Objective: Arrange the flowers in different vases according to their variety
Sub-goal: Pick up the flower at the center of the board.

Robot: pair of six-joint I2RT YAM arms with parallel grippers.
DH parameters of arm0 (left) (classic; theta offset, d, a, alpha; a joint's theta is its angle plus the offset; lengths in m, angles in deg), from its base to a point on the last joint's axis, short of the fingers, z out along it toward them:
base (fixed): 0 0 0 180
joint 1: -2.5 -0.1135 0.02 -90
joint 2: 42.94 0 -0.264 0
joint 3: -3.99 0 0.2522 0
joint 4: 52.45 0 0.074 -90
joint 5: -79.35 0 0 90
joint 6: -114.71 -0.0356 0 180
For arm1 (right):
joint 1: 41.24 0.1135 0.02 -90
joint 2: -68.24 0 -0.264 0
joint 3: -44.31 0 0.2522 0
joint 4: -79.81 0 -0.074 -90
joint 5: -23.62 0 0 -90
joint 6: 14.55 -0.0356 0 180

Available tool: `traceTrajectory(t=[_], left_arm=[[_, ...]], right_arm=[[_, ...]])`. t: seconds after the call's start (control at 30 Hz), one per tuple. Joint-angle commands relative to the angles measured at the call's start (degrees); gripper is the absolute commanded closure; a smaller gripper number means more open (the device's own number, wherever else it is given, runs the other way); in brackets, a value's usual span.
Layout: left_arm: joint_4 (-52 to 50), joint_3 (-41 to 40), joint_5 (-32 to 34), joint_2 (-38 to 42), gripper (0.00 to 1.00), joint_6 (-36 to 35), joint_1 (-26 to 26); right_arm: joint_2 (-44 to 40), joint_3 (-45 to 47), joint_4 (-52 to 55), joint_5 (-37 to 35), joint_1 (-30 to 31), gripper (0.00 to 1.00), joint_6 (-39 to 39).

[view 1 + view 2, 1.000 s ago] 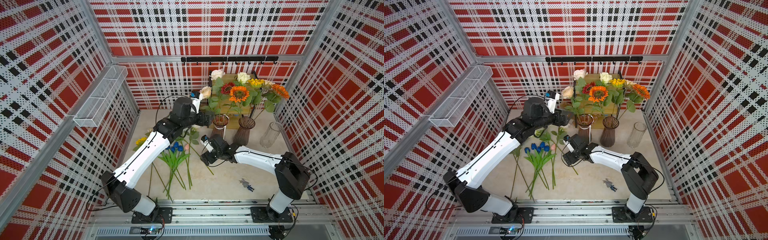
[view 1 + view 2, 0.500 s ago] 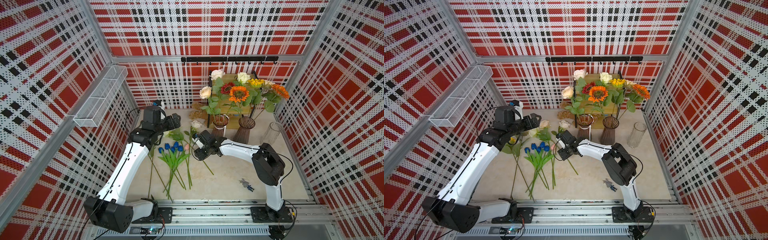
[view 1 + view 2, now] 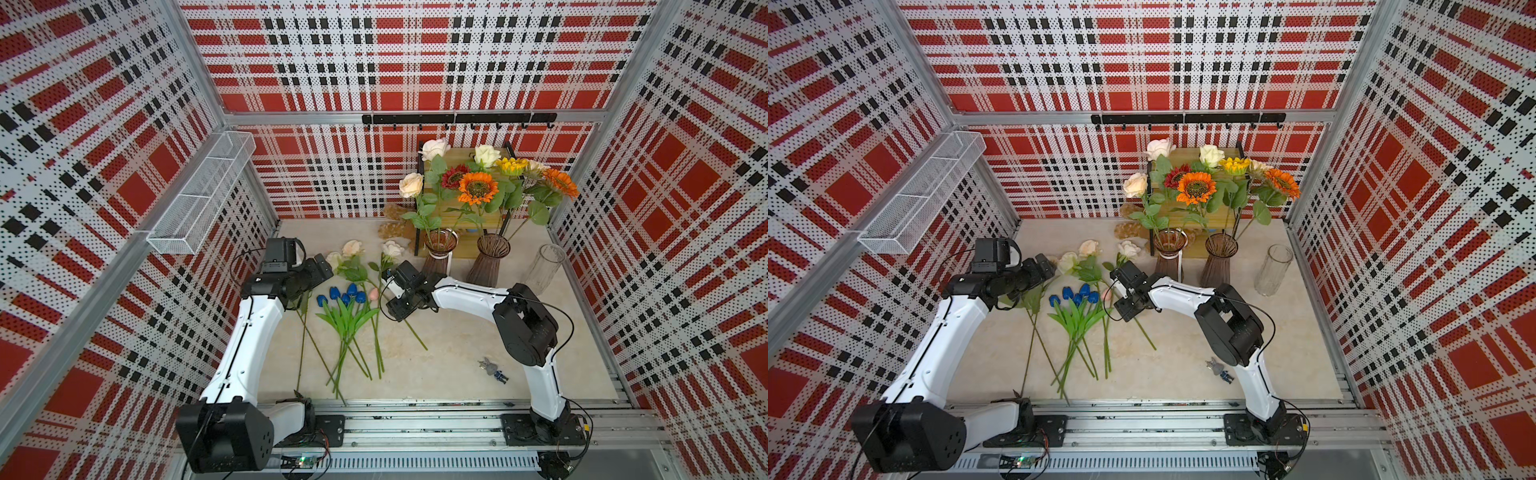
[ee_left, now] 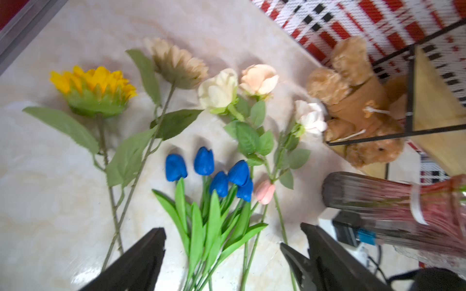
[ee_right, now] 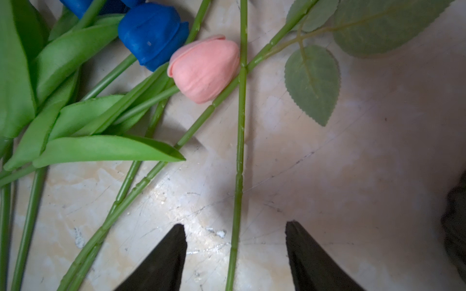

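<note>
Loose flowers lie on the table: blue tulips (image 3: pixel 343 297), a pink tulip (image 5: pixel 204 68), three roses (image 3: pixel 353 248), and in the left wrist view a yellow sunflower (image 4: pixel 93 85) and a cream one (image 4: pixel 176 63). One ribbed vase (image 3: pixel 440 249) holds roses, the other ribbed vase (image 3: pixel 489 259) holds sunflowers, and the clear vase (image 3: pixel 546 268) is empty. My left gripper (image 4: pixel 224 239) hangs open above the loose sunflowers, left of the roses (image 3: pixel 320 266). My right gripper (image 5: pixel 234 224) is open low over the table, with a green stem (image 5: pixel 239 151) between its jaws, untouched (image 3: pixel 397 309).
A brown teddy bear (image 3: pixel 392 226) and a wooden shelf with a black frame (image 3: pixel 457 208) stand behind the vases. A small figurine (image 3: pixel 494 370) lies near the front right. A white wire basket (image 3: pixel 199 203) hangs on the left wall.
My left arm has drawn back left from the vases, leaving a cream rose in the ribbed vase. My right gripper has slid left onto the loose stems and its jaws have narrowed a little.
</note>
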Motion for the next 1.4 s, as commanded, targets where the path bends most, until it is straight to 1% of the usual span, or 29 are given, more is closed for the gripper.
traceTrajectory(t=[0.0,0.17,0.27,0.4,0.47,0.57,0.67,0.9,0.97,1.0,1.07,1.2,1.27,1.37], left_arm=[[-4.23,-3.23,-0.92,1.08,0.07,0.06,-2.18],[-5.1,-9.3,-0.63,0.42,0.13,0.16,-3.51],[-4.84,-11.8,-0.18,-1.45,0.18,-0.06,-4.39],[-4.58,-12.32,1.81,-5.86,0.2,-1.43,-5.12],[-4.58,-12.24,0.98,-8.14,0.23,-2.08,-5.71],[-4.87,-12.19,1.77,-9.41,0.26,-2.06,-5.64],[-6.27,-12.23,4.17,-9.85,0.28,-2.47,-5.65],[-4.88,-15.46,4.61,-11.67,0.44,-3.45,-5.56],[-4.32,-16.05,4.06,-11.92,0.45,-3.61,-5.66],[-4.22,-16.13,4.11,-12.25,0.47,-3.72,-5.7],[-3.68,-16.3,3.95,-12.92,0.52,-4.04,-5.66],[-2.41,-16.33,3.44,-14.33,0.66,-4.48,-5.58],[-2.02,-16.24,3.39,-14.87,0.8,-4.77,-5.63],[-3.2,-14.13,3.6,-14.89,0.94,-5.37,-5.67]], right_arm=[[0.61,-0.58,0.8,-0.08,-0.37,0.31,0.98],[-0.01,-0.99,0.9,0.68,-0.54,0.31,0.67],[-0.98,-0.26,0.25,1.57,-0.53,0.31,-0.13],[-2.23,0.57,-0.67,4.44,-0.46,0.31,-1.43],[-2.87,0.97,-1.01,5.02,-0.38,0.31,-1.57],[-3.48,1.03,-0.88,5.13,-0.38,0.31,-0.98],[-3.48,0.59,-0.34,5.14,-0.38,0.31,-0.19],[-3.03,-1.73,-0.17,5.54,-0.22,0.32,-0.16],[-2.81,-2.47,0.05,5.49,0.02,0.32,-0.41],[-2.71,-2.97,0.1,5.55,0.15,0.32,-0.56],[-2.3,-3.78,0.26,5.65,0.4,0.32,-0.75],[-1.57,-5.44,0.82,5.74,1.18,0.32,-1.12],[-1.32,-5.95,0.85,5.87,1.68,0.32,-1.54],[-0.69,-6.82,1.06,6.38,2.23,0.32,-2.62]])
